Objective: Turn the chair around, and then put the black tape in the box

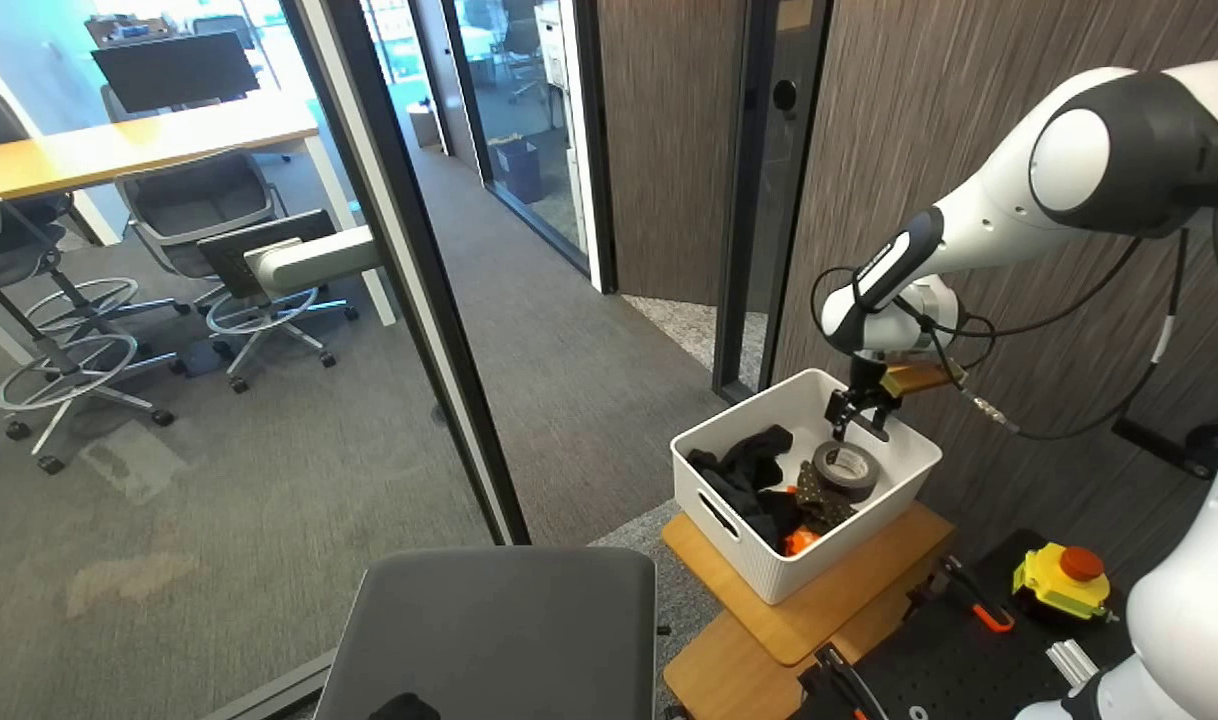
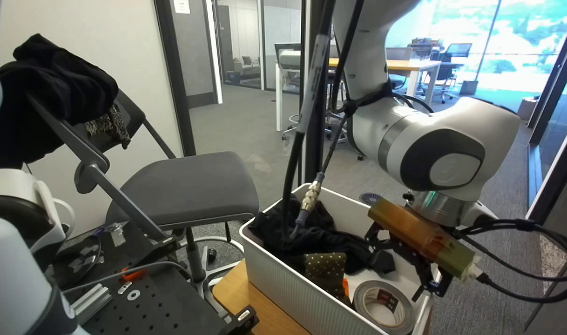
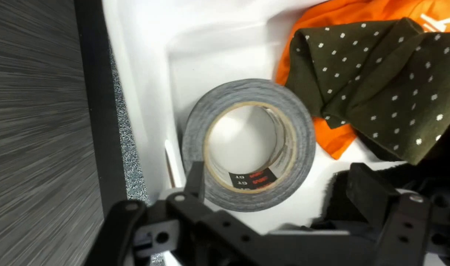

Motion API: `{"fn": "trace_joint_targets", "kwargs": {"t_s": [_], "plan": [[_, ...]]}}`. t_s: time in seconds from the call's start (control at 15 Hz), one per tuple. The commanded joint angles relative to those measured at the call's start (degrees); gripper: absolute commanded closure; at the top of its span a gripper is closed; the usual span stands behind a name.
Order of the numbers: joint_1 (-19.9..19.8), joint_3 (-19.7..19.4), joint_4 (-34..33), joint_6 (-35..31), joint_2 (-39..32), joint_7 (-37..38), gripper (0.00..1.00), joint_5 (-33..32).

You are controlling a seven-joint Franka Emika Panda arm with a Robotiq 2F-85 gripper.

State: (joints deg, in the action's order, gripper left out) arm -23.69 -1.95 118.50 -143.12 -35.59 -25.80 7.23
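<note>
Swivelling should come easily to the grey chair (image 2: 195,188), pushed at its seat edge. The white box (image 2: 288,289) looks light and stiff. Over it the hand (image 3: 278,175) stands wide and empty; the tape roll (image 3: 305,142) lies flat in the box, probably firm, best pinched across its ring wall.

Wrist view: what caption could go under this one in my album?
The tape lies in the box beside a dotted cloth, the open claw close by.
</note>
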Motion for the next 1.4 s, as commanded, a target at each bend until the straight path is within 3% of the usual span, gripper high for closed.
{"fn": "trace_joint_targets", "kwargs": {"t_s": [0.0,0.53,0.93,1.33], "plan": [[1.1,-0.35,1.14,4.5,4.98,1.73,0.0,-0.3],[9.64,-1.28,6.87,19.75,25.03,10.47,0.0,-2.12],[17.45,-0.17,12.94,27.76,42.58,23.69,0.0,-11.44],[20.56,2.09,18.55,38.34,62.22,27.5,0.0,-12.54]]}}
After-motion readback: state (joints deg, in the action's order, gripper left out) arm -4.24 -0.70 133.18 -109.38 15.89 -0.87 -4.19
